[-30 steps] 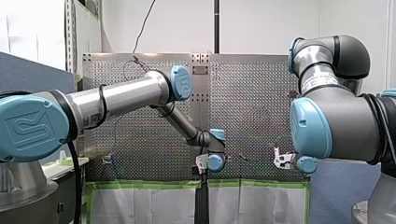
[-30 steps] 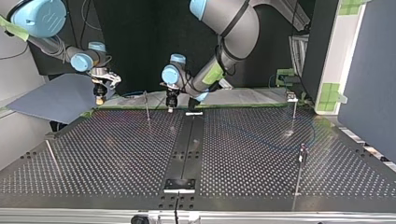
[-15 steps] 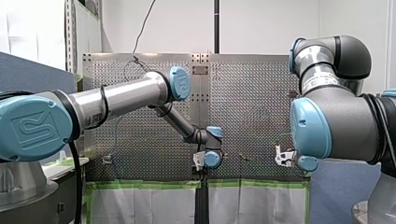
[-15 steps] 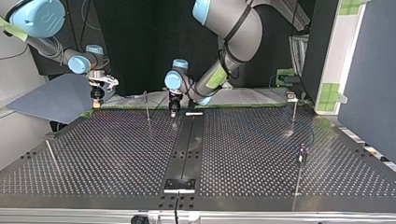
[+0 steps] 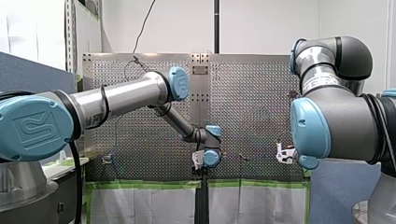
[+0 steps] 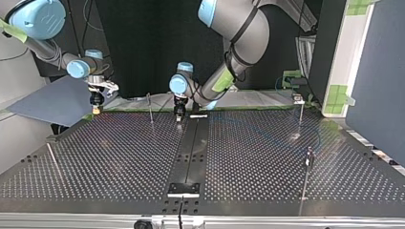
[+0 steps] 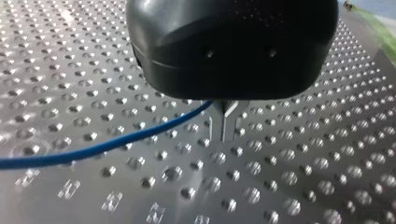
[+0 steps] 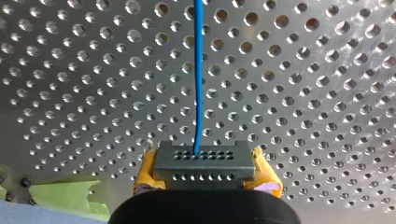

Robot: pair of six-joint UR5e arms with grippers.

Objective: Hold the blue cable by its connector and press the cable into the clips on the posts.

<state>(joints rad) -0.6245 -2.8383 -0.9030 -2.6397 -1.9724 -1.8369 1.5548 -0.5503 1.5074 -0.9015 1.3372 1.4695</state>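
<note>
In the right wrist view my right gripper (image 8: 204, 173) is shut on a grey connector (image 8: 203, 159), its yellow pads (image 8: 145, 169) on both sides. The blue cable (image 8: 199, 70) leaves the connector straight ahead over the perforated table. My left gripper (image 7: 224, 136), black with metal fingers, is shut just above the table, and the blue cable (image 7: 107, 147) runs in between its fingers near their roots. In the top view my right gripper (image 6: 97, 108) hangs at the far left edge and my left gripper (image 6: 180, 114) beside a thin post (image 6: 150, 109).
More thin posts stand at the top view's right (image 6: 301, 110) and right front (image 6: 308, 167). A dark rail (image 6: 191, 148) runs down the table's middle. Green tape (image 5: 140, 185) lines the table's edge near the arms.
My left gripper has shifted a little toward the centre rail and lower over the table. My right gripper has drifted toward the top view's left, connector still held.
</note>
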